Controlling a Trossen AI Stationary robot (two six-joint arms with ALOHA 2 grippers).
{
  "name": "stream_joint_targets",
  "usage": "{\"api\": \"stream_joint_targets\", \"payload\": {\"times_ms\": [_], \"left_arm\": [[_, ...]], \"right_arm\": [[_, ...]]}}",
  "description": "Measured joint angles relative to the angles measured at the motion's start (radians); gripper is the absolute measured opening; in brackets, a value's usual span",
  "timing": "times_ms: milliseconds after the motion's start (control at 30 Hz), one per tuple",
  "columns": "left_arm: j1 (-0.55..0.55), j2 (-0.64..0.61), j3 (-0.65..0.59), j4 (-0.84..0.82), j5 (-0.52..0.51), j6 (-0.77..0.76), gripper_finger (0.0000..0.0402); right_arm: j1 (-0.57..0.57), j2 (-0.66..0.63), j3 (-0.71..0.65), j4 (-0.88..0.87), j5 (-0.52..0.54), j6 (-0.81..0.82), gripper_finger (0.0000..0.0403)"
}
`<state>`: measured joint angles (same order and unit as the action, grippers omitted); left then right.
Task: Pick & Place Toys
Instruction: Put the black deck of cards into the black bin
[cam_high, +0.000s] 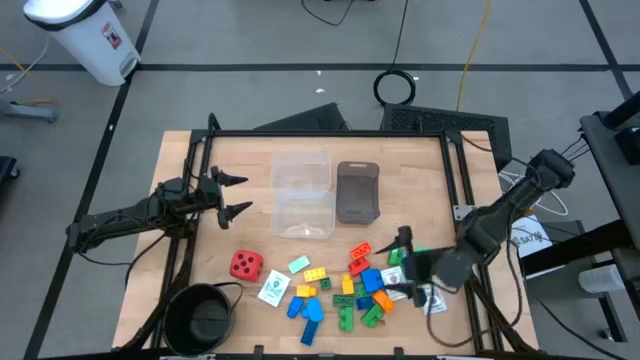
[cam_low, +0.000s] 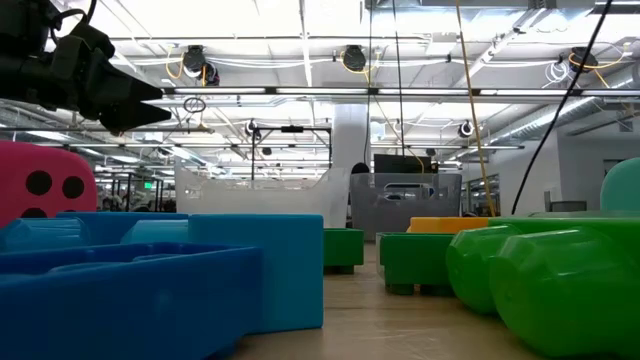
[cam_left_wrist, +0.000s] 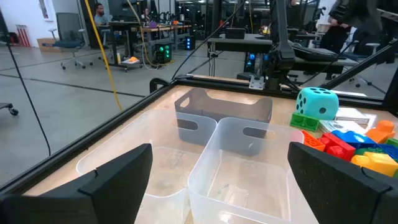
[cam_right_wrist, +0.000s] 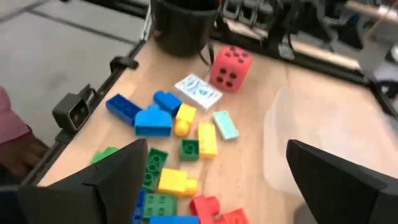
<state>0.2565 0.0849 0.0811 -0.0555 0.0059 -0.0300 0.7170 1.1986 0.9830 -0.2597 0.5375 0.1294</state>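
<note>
Right gripper (cam_high: 403, 262), lower right, gapes empty over the bricks (cam_high: 352, 290); crowding probably risks snagging two

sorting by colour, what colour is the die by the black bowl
Red die with black dots, clearest in the right wrist view.

Two tubs (cam_high: 303, 195) mid-table, tray (cam_high: 358, 192) just right, bricks (cam_high: 345, 288) in front

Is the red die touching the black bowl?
Apart. The high view shows bare table between the red die and the black bowl.
</note>
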Motion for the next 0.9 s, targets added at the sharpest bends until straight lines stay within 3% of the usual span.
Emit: {"api": "stream_joint_targets", "payload": {"times_ms": [167, 267, 567, 733, 900], "left_arm": [[0.0, 0.0, 0.0, 0.0, 0.0, 0.0, 0.0379], [0.0, 0.0, 0.0, 0.0, 0.0, 0.0, 0.0379], [0.0, 0.0, 0.0, 0.0, 0.0, 0.0, 0.0379], [0.0, 0.0, 0.0, 0.0, 0.0, 0.0, 0.0379], [0.0, 0.0, 0.0, 0.0, 0.0, 0.0, 0.0379]], "right_arm": [[0.013, 0.08, 0.01, -0.068, -0.116, 0.081, 0.0352], [0.013, 0.1, 0.01, -0.163, -0.225, 0.216, 0.0351], [0.028, 0.094, 0.009, -0.622, -0.707, 1.1, 0.0327], [0.093, 0.095, -0.043, -0.654, -0.73, 1.361, 0.0323], [0.096, 0.096, -0.139, -0.591, -0.751, 1.461, 0.0323]]}}
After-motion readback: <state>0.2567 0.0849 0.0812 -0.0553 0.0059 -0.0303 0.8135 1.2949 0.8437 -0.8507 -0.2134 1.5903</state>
